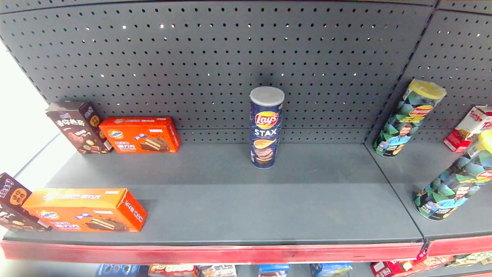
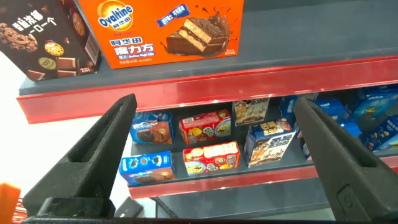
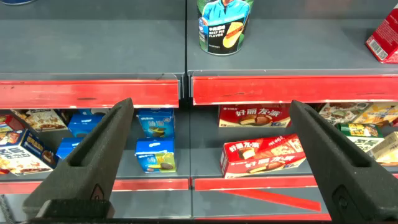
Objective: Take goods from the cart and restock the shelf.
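Note:
A dark blue chip can with a grey lid stands upright at the back middle of the grey shelf. Two orange wafer boxes and two dark cookie boxes sit at the shelf's left. In the left wrist view my left gripper is open, held below the red shelf lip, under the orange box. The right gripper is open too, facing the lower shelves beneath a patterned can. Nothing is between either pair of fingers.
On the neighbouring shelf section to the right stand two patterned cans and a red and white box. Lower shelves hold several snack boxes. A wide stretch of grey shelf lies open around the blue can.

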Tool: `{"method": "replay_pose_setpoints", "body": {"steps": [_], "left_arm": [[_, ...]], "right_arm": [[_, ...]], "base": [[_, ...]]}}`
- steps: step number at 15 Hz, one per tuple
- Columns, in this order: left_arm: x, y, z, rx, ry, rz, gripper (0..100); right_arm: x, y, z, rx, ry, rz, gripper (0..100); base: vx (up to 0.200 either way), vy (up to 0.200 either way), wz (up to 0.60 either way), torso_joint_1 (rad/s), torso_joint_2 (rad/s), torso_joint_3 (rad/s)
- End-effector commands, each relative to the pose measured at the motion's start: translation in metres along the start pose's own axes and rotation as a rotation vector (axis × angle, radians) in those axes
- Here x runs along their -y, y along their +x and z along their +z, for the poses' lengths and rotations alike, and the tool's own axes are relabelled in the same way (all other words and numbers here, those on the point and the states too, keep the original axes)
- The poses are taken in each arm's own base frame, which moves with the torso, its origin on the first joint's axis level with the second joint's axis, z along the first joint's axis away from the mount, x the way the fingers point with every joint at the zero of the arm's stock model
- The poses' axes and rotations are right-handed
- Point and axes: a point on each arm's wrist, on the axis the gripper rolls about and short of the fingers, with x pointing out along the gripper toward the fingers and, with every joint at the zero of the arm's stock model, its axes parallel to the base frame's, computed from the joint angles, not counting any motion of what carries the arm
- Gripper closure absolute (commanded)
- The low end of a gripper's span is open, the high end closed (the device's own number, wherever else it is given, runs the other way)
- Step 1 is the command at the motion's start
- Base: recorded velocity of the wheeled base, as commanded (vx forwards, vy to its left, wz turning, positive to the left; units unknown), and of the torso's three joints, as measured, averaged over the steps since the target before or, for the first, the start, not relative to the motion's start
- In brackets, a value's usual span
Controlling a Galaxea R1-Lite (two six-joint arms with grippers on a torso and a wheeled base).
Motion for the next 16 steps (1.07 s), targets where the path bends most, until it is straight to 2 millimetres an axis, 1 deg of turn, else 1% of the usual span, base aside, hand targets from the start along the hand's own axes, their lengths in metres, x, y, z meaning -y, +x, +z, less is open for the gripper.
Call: {"method": "replay_pose_setpoints", "body": {"steps": [1,7,16], "left_arm": [[0.0,0.0,0.0,0.001,0.0,0.001,0],[0.0,0.0,0.0,0.001,0.0,0.001,0],[0.0,0.0,0.0,0.001,0.0,0.001,0]], "right_arm": [[0.0,0.0001,0.0001,-0.001,-0.001,0.0,0],[0.0,0.0001,0.0001,-0.001,0.0,-0.001,0],[0.0,0.0001,0.0003,0.001,0.0,-0.003,0]], "base": [[0.0,0.0,0.0,0.0,0.0,0.0],[0.0,0.0,0.0,0.0,0.0,0.0],[0.0,0.0,0.6,0.002,0.0,0.003]]}}
